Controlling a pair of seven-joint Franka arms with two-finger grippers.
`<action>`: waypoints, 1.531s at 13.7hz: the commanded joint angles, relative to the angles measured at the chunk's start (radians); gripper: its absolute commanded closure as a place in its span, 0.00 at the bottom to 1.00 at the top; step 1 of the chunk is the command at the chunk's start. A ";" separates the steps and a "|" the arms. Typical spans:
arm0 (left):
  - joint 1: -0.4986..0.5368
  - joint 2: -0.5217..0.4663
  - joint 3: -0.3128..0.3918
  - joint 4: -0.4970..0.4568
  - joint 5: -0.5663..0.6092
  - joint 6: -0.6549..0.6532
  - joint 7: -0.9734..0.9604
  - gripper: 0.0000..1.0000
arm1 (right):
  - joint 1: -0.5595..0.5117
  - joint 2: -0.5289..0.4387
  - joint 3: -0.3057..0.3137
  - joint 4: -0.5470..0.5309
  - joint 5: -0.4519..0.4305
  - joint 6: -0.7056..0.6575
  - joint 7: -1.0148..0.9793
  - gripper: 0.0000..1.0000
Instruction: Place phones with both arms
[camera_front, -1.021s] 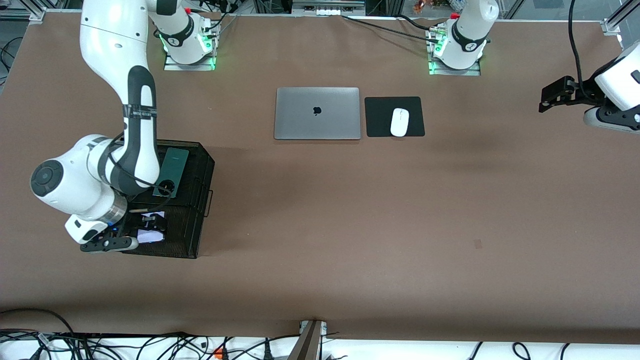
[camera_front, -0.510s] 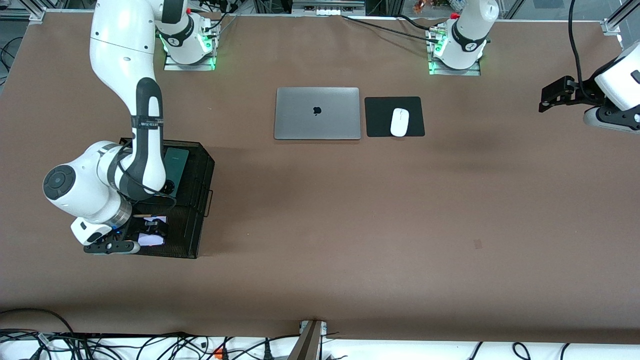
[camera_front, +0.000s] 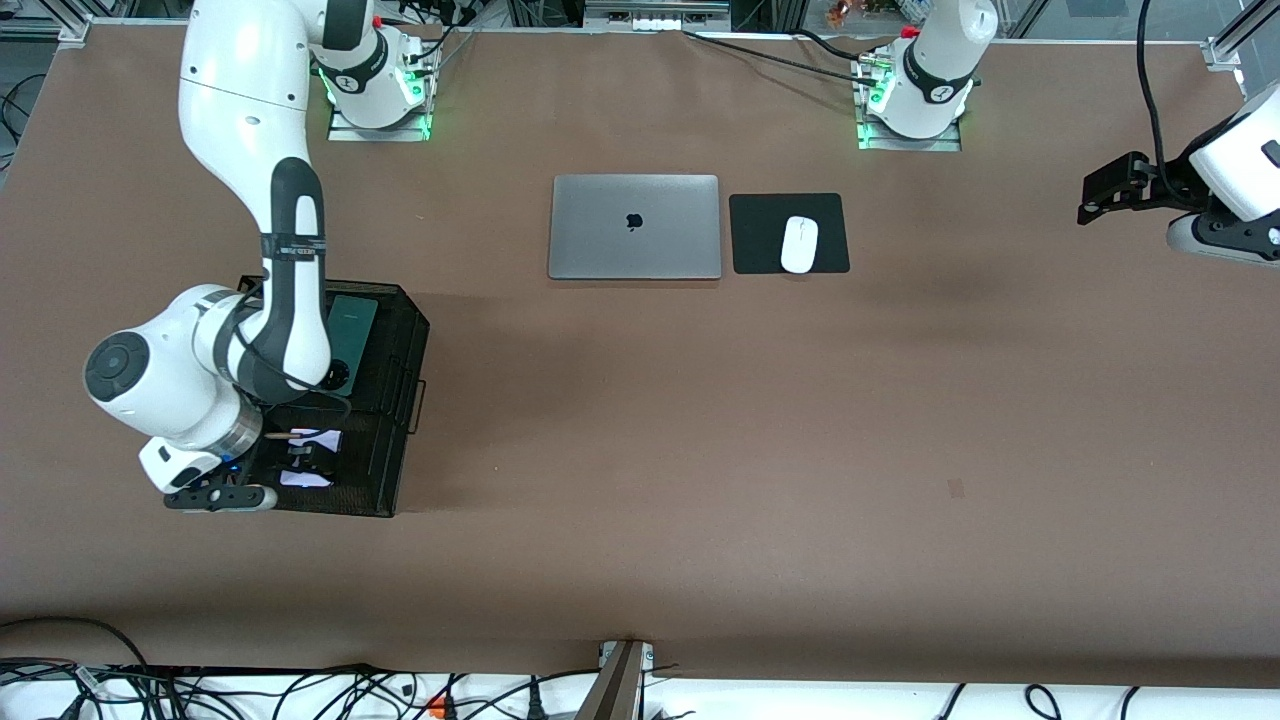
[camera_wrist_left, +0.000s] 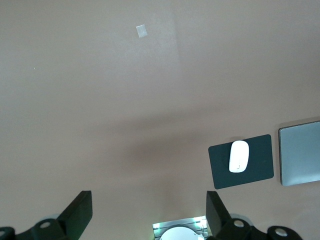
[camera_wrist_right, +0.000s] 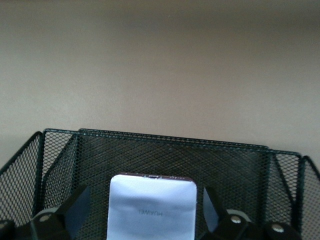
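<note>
Currently, by item:
right gripper: down inside the basket, fingers spread to either side of the lilac phone, a gap at each edge, gripping nothing.
lilac phone: flat on the basket floor, at the end nearer the front camera; pale, squarish, rounded corners, lettering on its face.
green phone: same basket, at the end farther from the camera; long, dark, glossy, partly hidden by the right arm.
basket: black wire mesh, rectangular, low walls close round both phones; sits at the right arm's end of the worktop.
left gripper: waiting over the left arm's end of the worktop, fingers wide apart, nothing between them.
worktop: brown, matte; wide bare stretch between the basket and the left arm.
laptop: grey metal, lid shut, near the bases.
mouse: white, smooth, on a black mouse pad just beside the laptop.
</note>
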 joint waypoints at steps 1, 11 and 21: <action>-0.001 -0.020 -0.002 -0.008 0.010 -0.009 -0.001 0.00 | -0.027 -0.029 -0.059 0.097 0.015 -0.202 0.002 0.01; 0.000 -0.020 0.000 -0.008 0.010 -0.009 -0.001 0.00 | -0.007 -0.279 -0.268 0.390 -0.017 -0.947 0.379 0.00; 0.000 -0.020 0.000 -0.008 0.010 -0.009 -0.001 0.00 | -0.021 -0.339 -0.193 0.484 -0.207 -1.004 0.425 0.00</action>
